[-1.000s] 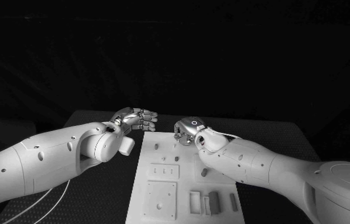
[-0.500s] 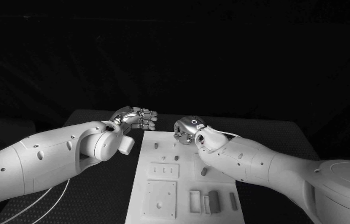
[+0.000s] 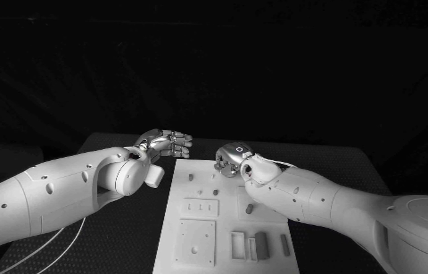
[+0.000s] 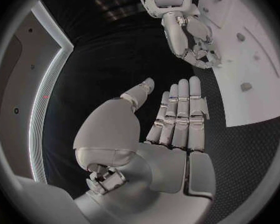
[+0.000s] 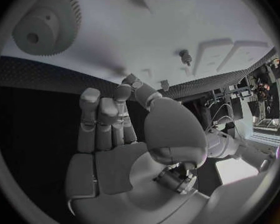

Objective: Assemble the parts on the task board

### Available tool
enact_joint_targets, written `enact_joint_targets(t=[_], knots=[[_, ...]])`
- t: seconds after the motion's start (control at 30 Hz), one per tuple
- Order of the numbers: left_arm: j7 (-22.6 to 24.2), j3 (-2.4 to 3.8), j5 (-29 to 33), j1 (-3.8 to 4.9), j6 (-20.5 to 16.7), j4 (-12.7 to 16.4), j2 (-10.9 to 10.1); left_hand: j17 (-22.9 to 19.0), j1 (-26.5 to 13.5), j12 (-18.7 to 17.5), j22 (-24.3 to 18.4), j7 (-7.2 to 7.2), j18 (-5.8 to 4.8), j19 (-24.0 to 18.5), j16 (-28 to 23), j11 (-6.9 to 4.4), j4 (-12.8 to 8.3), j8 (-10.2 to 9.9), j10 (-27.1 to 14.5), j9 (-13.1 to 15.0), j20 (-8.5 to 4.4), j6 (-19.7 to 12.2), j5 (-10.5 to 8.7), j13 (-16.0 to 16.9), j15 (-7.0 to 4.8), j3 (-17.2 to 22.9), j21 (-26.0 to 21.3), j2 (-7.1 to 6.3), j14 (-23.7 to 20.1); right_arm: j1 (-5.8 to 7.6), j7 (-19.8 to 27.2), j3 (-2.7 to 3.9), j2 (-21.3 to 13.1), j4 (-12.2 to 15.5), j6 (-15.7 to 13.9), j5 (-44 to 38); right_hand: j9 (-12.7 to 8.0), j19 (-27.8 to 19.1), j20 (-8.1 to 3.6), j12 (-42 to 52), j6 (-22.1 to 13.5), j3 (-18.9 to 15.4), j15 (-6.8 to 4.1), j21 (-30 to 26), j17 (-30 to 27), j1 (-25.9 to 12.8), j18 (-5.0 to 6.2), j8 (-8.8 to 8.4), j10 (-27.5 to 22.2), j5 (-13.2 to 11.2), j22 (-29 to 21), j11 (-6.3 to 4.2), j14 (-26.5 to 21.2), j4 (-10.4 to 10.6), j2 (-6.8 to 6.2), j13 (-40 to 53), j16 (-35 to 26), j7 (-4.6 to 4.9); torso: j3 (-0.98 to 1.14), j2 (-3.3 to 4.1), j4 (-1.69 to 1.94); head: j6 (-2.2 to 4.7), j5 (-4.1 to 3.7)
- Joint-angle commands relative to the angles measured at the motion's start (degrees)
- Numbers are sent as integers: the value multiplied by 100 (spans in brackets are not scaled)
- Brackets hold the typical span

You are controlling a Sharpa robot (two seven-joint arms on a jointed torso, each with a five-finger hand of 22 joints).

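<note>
Both robot hands hover at the task board's [image 3: 223, 224] far end on my counter [image 3: 330, 162]: left robot hand [image 3: 167, 145] flat-fingered, empty; right robot hand [image 3: 230, 159] loosely curled, empty, beside a gear [image 5: 45, 25]

Two white arms, silver hands
Smooth white arm shells dotted with small dark screw holes; left hand [image 3: 166, 144] and right hand [image 3: 232, 158] are segmented silver metal.
</note>
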Motion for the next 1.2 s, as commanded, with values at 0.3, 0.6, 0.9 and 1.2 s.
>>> enact_joint_targets(t=[0.3, 0.6, 0.9, 1.2], knots=[[66, 5, -31, 9, 10, -3, 15, 14, -65, -31, 11, 6, 76, -6, -37, 5, -52, 3, 36, -11, 43, -20, 38, 10, 19, 6, -28, -1, 13, -21, -19, -11, 15, 25, 191, -57, 9, -4, -29, -33, 73, 13, -36, 37, 8, 65, 352, 33, 38, 17, 117, -13, 19, 22, -7, 9, 31, 53, -3, 1, 8, -8, -4], [61, 5, -31, 9, 18, -12, 22, 19, -69, -34, 13, 6, 77, -6, -43, 5, -56, 4, 37, -12, 44, -21, 38, 11, 19, 10, -30, -1, 13, -20, -25, -10, 48, 38, -4, 41, -26, -15, -21, -64, -62, 30, -14, 50, 6, 40, 352, -55, 48, 15, 110, 15, 15, 23, -27, 27, 30, 84, -4, 1, 9, -3, -9], [53, 5, -31, 9, 16, -39, 16, 24, -74, -38, 15, 6, 77, -6, -50, 5, -60, 4, 37, -13, 45, -23, 38, 12, 20, 13, -32, -3, 14, -20, 20, -10, 22, 63, -187, 166, -60, -17, -22, -100, -238, 36, 30, 61, 2, 18, 352, -159, 57, 16, 101, 62, 17, 22, -94, 58, 29, 136, -7, 2, 4, -11, -2], [55, 5, -31, 9, 13, -62, 35, 32, -75, -45, 18, 5, 78, -7, -59, 6, -69, 2, 33, -15, 45, -28, 38, 12, 20, 19, -36, -5, 15, -19, 79, -10, 20, 137, -143, 268, -77, -23, -28, -125, -334, 27, 51, 62, -1, 18, 352, -213, 55, 16, 96, 85, 15, 24, -179, 80, 24, 162, -6, 4, 4, -15, -5]])
